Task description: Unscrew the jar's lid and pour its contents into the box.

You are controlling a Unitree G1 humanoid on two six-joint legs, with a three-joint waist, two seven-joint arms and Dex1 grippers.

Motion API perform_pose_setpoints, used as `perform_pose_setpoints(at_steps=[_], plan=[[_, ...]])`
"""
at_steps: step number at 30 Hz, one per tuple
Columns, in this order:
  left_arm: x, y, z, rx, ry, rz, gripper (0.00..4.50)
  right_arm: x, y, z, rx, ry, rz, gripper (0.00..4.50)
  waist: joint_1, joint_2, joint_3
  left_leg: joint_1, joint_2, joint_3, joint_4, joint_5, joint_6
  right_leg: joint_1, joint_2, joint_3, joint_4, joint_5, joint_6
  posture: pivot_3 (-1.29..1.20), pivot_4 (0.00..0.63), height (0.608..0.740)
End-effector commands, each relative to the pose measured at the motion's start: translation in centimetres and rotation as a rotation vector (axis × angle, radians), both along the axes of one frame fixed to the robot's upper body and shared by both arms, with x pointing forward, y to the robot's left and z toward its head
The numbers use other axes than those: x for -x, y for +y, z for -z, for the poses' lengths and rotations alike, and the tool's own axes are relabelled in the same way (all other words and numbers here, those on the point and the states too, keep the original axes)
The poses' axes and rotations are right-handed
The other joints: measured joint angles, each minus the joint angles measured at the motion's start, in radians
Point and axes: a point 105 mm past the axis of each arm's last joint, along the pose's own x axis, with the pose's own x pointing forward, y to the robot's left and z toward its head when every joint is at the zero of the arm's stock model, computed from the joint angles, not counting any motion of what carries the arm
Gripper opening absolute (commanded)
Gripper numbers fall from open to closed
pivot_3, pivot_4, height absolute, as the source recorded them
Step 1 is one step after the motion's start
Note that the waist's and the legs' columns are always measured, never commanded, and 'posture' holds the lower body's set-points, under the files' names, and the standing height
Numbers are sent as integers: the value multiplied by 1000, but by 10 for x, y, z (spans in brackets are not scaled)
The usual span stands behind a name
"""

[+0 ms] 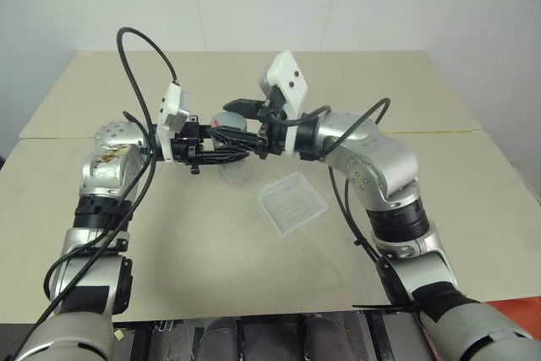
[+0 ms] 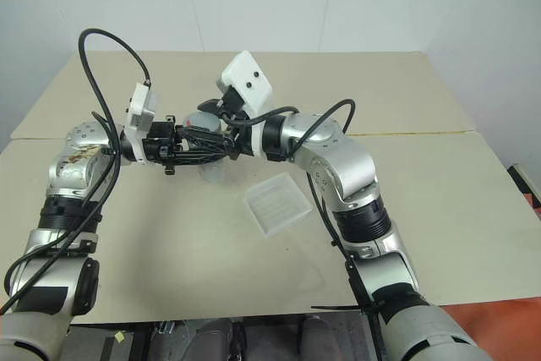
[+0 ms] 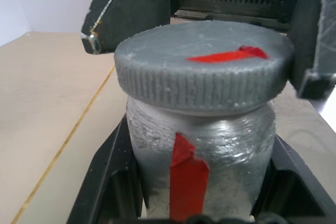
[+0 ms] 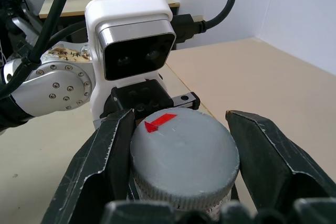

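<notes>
Two pincers meet at one small object held above the worktop (image 1: pixel 101 82), left of the box (image 1: pixel 292 202). From the left, the left pincer (image 1: pixel 221 156) is clamped on the jar (image 3: pixel 202 156) at its body, keeping it upright, long axis vertical, lid (image 4: pixel 184 156) on top. From the right, the right pincer (image 4: pixel 181 145) reaches in level at lid height; one finger touches the lid's rim, the other presses the opposite side, so I judge it closed on the lid, which is now gripped. The twist turns on that: lid between these fingers, axis straight up. Left wrist view shows the ribbed rim and red marks; right wrist view shows the lid's flat top; the contents stay hidden.
</notes>
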Motion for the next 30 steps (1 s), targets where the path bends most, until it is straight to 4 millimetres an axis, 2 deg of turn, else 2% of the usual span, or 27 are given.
perform_pose_setpoints(at_steps=[1, 7, 14, 15, 18, 24, 27, 28, 30], plan=[[4, 0, -12, 10, -47, 20, 2022, 4, 0, -18, -29, -67, -11, 2755, 0, 0, 0, 0, 0, 0, 0, 0, 0, 0, 0, 0, 0, 0, 0, 0, 150, 740], [7, 1, -10, 12, -36, 49, 2022, 13, -5, -29, -86, -88, -109, 2755, 0, 0, 0, 0, 0, 0, 0, 0, 0, 0, 0, 0, 0, 0, 0, 0, 150, 740], [23, 4, 4, 1, 52, 160, 2022, 34, -30, -54, -148, -182, -307, 2755, 0, 0, 0, 0, 0, 0, 0, 0, 0, 0, 0, 0, 0, 0, 0, 0, 150, 740], [24, 4, 7, -6, 56, 159, 2022, 34, -32, -57, -149, -193, -307, 2755, 0, 0, 0, 0, 0, 0, 0, 0, 0, 0, 0, 0, 0, 0, 0, 0, 150, 740], [22, 7, 15, -19, 56, 125, 2022, 18, -51, -67, -157, -243, -170, 2755, 1, 0, 0, 0, 0, 0, 0, 0, 1, 0, 0, 0, 0, 0, 0, 0, 150, 740], [19, 13, 4, 25, 29, 67, 2022, 0, -110, -44, -116, -230, 119, 2755, 8, 0, 0, 0, 0, 0, 0, -1, 2, 1, -1, -1, -2, 0, 0, 0, 150, 740], [13, 15, -2, 53, -6, 15, 2022, -11, -159, -3, -49, -169, 390, 2755, 18, 0, 0, 0, 0, -1, -1, -1, 2, 1, -1, -1, -2, 0, 0, 0, 150, 740], [12, 15, -3, 59, -11, 7, 2022, -12, -167, 5, -31, -155, 436, 2755, 20, 0, 0, 0, 0, -1, 0, -1, 2, 2, -1, -2, -2, 0, 0, 0, 150, 740], [12, 13, -7, 70, -26, 6, 2022, -19, -186, 34, -2, -79, 583, 2755, 19, 0, 0, -1, -1, 0, 1, -1, 2, 1, -1, 0, -3, 0, 0, 0, 150, 740]])
